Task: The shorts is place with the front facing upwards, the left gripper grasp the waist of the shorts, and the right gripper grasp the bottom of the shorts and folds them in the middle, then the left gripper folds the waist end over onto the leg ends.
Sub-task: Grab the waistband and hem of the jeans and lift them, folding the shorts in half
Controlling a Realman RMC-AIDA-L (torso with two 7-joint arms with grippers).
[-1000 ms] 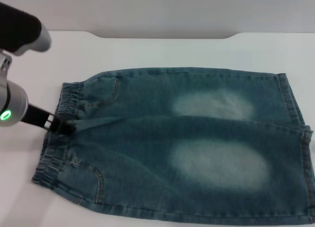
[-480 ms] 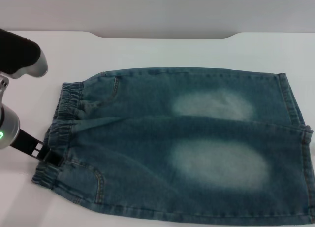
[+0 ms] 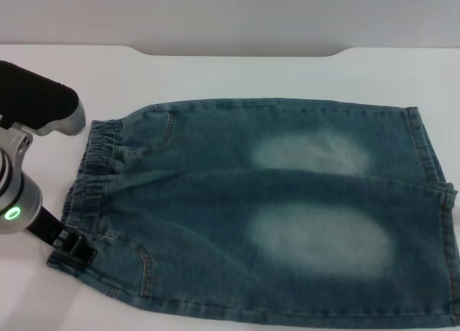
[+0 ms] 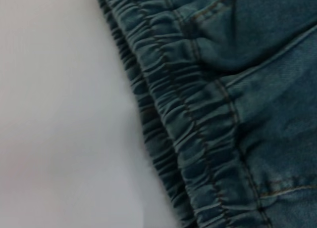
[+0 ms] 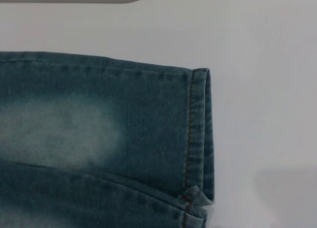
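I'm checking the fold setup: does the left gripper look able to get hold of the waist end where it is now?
Probably yes. The left gripper sits right at the near corner of the waist end, which lies flat on the white table with nothing covering it or in between. Its finger opening is unclear.

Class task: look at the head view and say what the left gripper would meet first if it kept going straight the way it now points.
Most likely the shorts: the left gripper points at the near corner of the waist end, apparently already at its edge. Height above the cloth is unclear.
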